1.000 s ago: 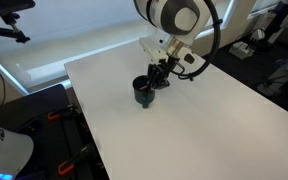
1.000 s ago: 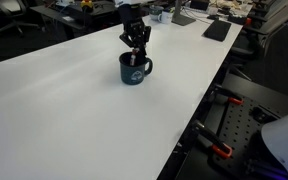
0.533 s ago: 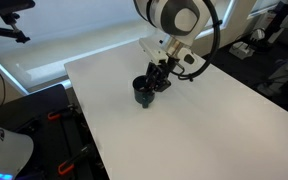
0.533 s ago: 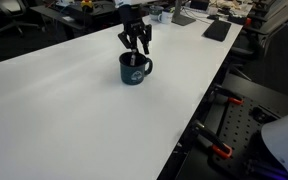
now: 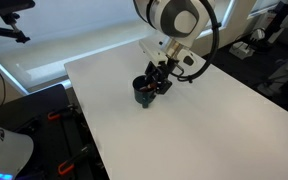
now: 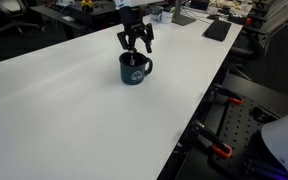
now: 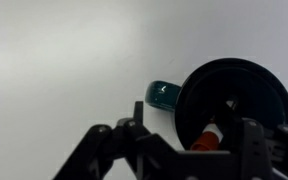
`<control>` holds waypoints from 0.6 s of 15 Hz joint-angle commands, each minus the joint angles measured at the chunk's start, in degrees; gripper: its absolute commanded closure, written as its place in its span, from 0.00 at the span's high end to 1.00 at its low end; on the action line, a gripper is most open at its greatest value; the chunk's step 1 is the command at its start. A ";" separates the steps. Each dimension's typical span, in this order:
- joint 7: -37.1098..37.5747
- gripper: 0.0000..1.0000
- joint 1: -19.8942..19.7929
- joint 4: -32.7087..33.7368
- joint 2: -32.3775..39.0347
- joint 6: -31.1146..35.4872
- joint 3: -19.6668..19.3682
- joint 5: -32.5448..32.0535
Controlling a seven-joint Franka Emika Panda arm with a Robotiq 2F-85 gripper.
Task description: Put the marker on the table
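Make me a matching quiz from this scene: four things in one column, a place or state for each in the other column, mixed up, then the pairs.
Column one:
1. marker
2. cup
3. gripper
4. table

Column two:
a. white, bears the cup
b. above the cup, jaws apart
c. reddish-orange, inside the cup
d. dark, stands upright on the table

Pairs: 1-c, 2-d, 3-b, 4-a

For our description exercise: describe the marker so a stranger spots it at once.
On the big white table stands one dark mug. Inside it, in the wrist view, is the marker: a short reddish-orange stick, the only bright thing there.
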 commanded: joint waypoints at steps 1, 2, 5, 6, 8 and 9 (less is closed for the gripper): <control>0.56 1.00 0.43 1.65 0.58 -1.04 -0.50 -0.79; 0.54 1.00 0.46 1.93 0.73 -1.02 -0.56 -1.04; 0.68 1.00 0.47 3.19 1.26 -1.77 -0.64 -1.47; 0.70 1.00 0.45 3.48 1.36 -1.80 -0.63 -1.47; 0.86 1.00 0.53 4.11 1.64 -1.89 -0.80 -1.89; 0.88 1.00 0.50 4.49 1.83 -1.95 -0.85 -2.00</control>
